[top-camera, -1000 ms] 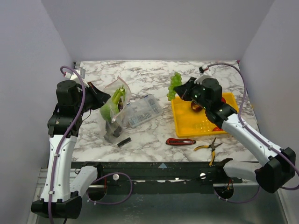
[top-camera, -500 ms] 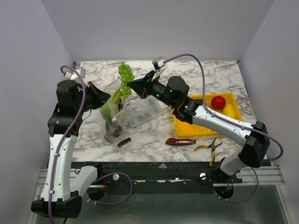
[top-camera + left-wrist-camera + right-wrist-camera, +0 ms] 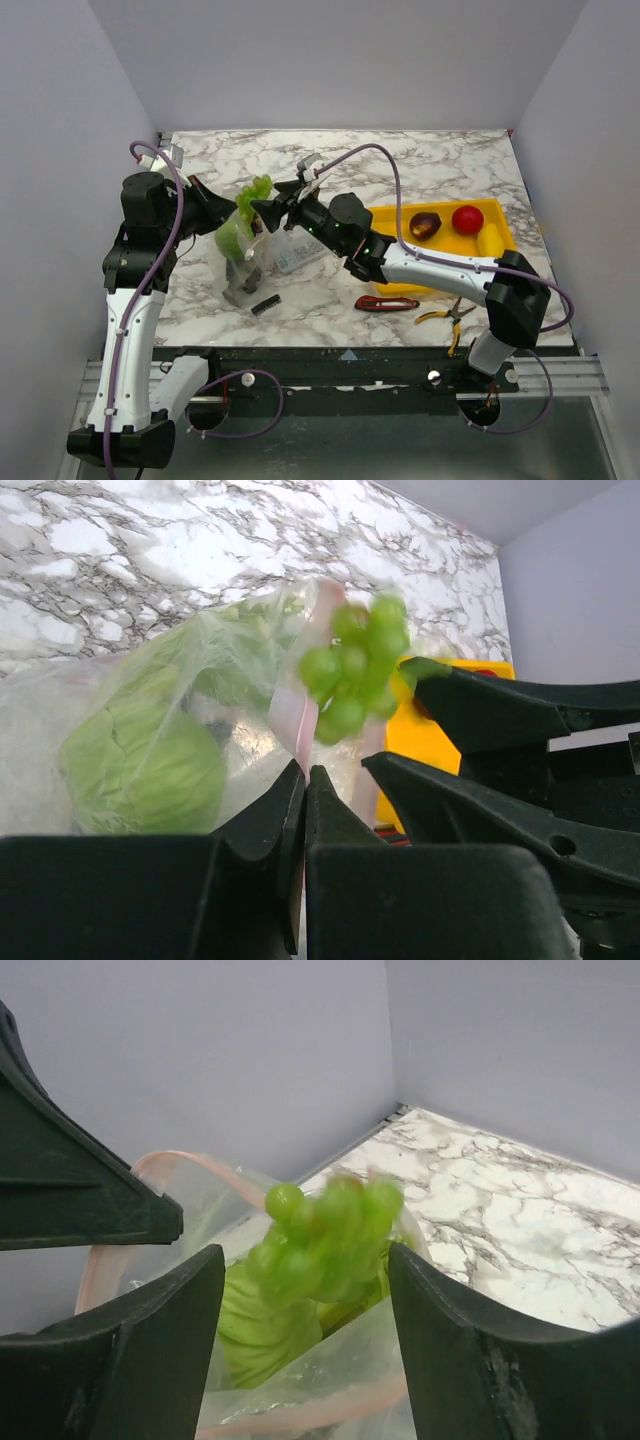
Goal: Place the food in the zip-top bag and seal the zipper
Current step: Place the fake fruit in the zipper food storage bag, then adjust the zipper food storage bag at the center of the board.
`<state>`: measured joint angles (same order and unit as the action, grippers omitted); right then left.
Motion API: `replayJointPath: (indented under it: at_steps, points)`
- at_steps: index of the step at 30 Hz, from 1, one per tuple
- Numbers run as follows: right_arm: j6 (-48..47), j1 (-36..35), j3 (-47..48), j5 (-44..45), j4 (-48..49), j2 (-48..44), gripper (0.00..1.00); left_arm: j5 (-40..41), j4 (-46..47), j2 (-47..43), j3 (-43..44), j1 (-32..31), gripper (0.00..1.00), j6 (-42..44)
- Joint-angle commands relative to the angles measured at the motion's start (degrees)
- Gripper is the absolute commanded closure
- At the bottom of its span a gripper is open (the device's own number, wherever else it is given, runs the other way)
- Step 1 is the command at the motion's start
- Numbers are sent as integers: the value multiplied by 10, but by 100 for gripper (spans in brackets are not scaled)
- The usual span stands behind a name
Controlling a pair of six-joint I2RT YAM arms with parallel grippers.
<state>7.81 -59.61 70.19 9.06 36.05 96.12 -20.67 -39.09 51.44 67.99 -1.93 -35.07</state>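
On the white marble desk (image 3: 420, 160), the left end effector (image 3: 305, 785) pinches shut on the pinkish-red zipper strip (image 3: 295, 720) of the clear floppy plastic zip-top bag (image 3: 240, 250) holding a green cabbage (image 3: 145, 765), while blurred green grapes (image 3: 325, 1235) sit at its mouth between the right end effector's (image 3: 268, 212) spread-apart fingers.

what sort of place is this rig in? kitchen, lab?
Probably a robot test cell in a lab, not a real kitchen: a marble-print table boxed in by plain grey walls, a toy tomato in a yellow tray, and pliers lying loose.
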Motion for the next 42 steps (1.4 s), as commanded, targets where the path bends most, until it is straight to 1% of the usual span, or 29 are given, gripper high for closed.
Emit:
replayJointPath:
  at_steps: [1, 3, 5, 8, 9, 10, 13, 16, 18, 20, 22, 23, 25, 29, 34, 35, 37, 39, 42]
  points:
    - [20, 0, 43, 3, -100, -7, 30, -19, 28, -13, 0, 3, 100, 1]
    - [43, 0, 57, 26, -143, -12, 30, -18, 29, -14, 0, 3, 100, 0]
    - [69, 0, 62, 77, -175, -24, 30, -18, 28, -15, 0, 3, 100, 1]
    - [113, 0, 112, 173, -281, -19, 30, -17, 28, -16, 0, 3, 100, 2]
    - [129, 0, 124, 181, -316, -20, 31, -17, 27, -16, 0, 3, 100, 3]
    - [140, 0, 126, 178, -329, -24, 31, -17, 27, -16, 0, 3, 100, 3]
    - [164, 0, 103, 157, -330, -51, 30, -18, 26, -17, 1, 3, 100, 3]
    - [171, 1, 89, 158, -332, -75, 26, -20, 27, -18, 0, 3, 100, 2]
    - [164, 1, 69, 147, -317, -87, 25, -22, 27, -18, 0, 3, 100, 2]
    - [143, 4, 47, 114, -287, -91, 25, -22, 27, -20, -1, 3, 100, 2]
    - [143, 6, 38, 101, -277, -89, 28, -22, 27, -20, 0, 3, 100, 2]
    - [144, 8, 32, 95, -272, -90, 33, -22, 26, -20, 0, 3, 100, 2]
    - [151, 10, 18, 94, -259, -94, 39, -22, 26, -21, 1, 3, 100, 2]
    - [170, 22, -9, 66, -236, -97, 39, -21, 24, -21, 3, 3, 100, 3]
    - [179, 25, 11, 48, -241, -64, 40, -25, 24, -21, 3, 3, 100, 2]
    - [177, 25, 20, 44, -242, -57, 42, -24, 24, -21, 2, 3, 100, 2]
    - [180, 25, 38, 30, -253, -41, 50, -24, 24, -23, 1, 3, 100, 2]
    - [185, 25, 43, 21, -254, -34, 56, -22, 21, -24, 3, 3, 100, 3]
    - [188, 25, 43, 21, -243, -36, 57, -19, 18, -25, 7, 3, 100, 6]
